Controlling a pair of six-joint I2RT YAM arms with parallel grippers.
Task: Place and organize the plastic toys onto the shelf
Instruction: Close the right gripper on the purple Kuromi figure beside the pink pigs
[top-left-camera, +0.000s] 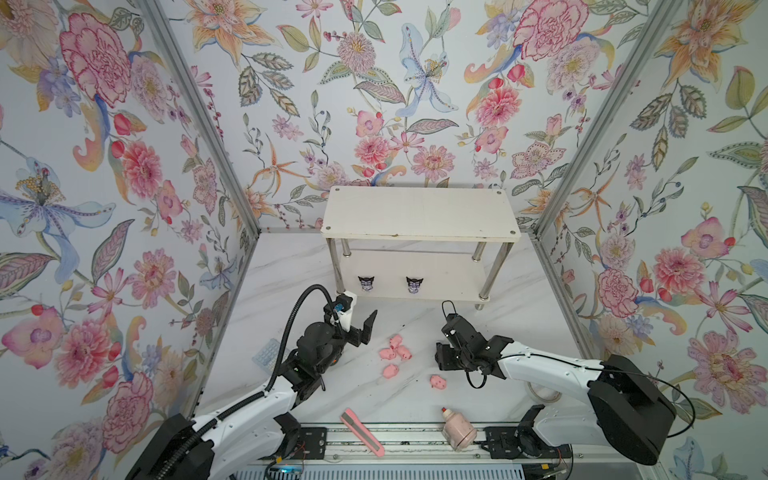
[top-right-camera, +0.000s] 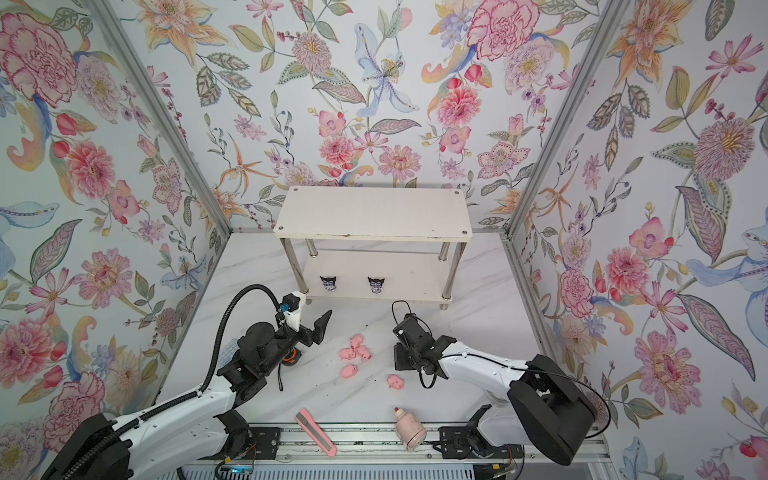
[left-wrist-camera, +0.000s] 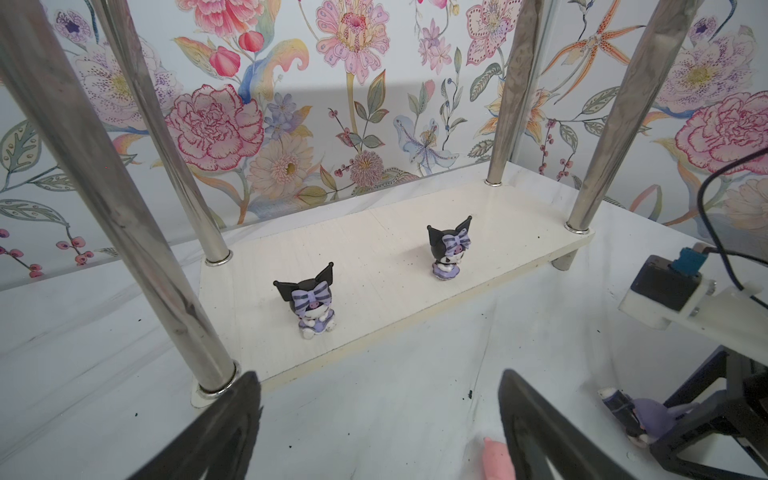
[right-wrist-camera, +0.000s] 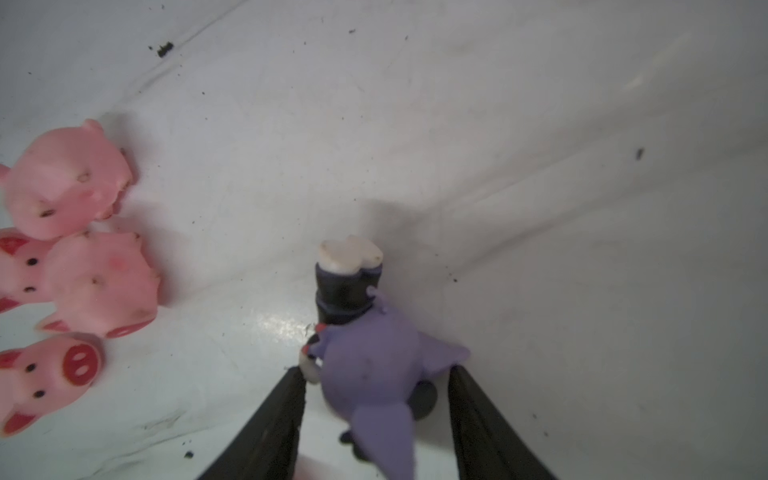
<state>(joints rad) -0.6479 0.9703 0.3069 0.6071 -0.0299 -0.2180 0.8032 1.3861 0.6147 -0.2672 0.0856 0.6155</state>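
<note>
Your shelf stands at the back of the table, right by the flowery wall.

Your left arm comes in from the near left corner and stretches toward the shelf. Your right arm comes in from the near right and bends across toward the middle, with its end tipped down at the table.

The left gripper hangs just in front of the shelf's front left leg. Its jaws are wide apart and nothing is between them. The right gripper is low over the table, just right of the pink pigs. Its jaws are apart too.

Two horned figures stand upright on the bottom board, near its front edge and well apart from each other. The left wrist view shows their bows and faces.

Both top views show five pigs on the table: four bunched together and a fifth pig alone, closer to you. The right wrist view shows only four.

The top views hide the third horned figure under the right gripper. The right wrist view shows it lying flat on the table between the finger tips.
</note>
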